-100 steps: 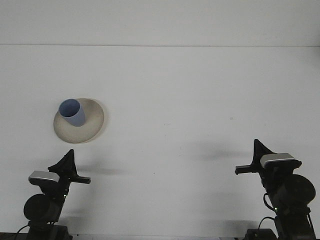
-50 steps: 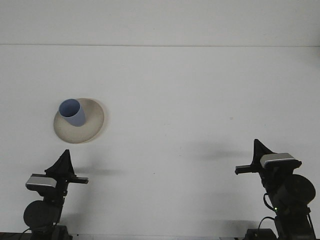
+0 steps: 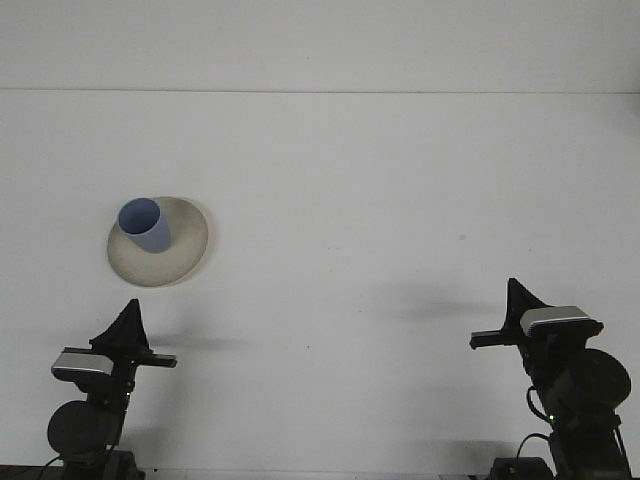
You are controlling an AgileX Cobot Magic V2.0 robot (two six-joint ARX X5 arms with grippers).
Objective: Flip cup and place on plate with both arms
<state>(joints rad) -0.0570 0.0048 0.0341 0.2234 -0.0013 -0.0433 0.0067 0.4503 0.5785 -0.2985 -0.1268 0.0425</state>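
No writing, brand mark or label can be read anywhere in the front view.

A plain white table fills the scene. On its left side sits a round, shallow plate, beige or off-white, with a slightly raised rim. A cup stands on the plate, toward the plate's far left edge. The cup is a smooth, light blue tumbler with no handle and no pattern. Its mouth is up and open, showing the inside as a darker blue oval. Its long axis is upright; from this high camera it appears to lean up and to the left, with the mouth nearer the far left and the base nearer the plate's middle. The base touches the plate.

The left gripper is at the bottom left, near the table's near edge, below the plate and well apart from it. It shows as a dark pointed shape aimed away from the robot, above a grey block and a black round joint. Whether its fingers are spread or pressed together cannot be told.

The right gripper is at the bottom right, far from the plate and cup, also a dark pointed shape above a grey block. Its state cannot be told either. Neither gripper touches anything.
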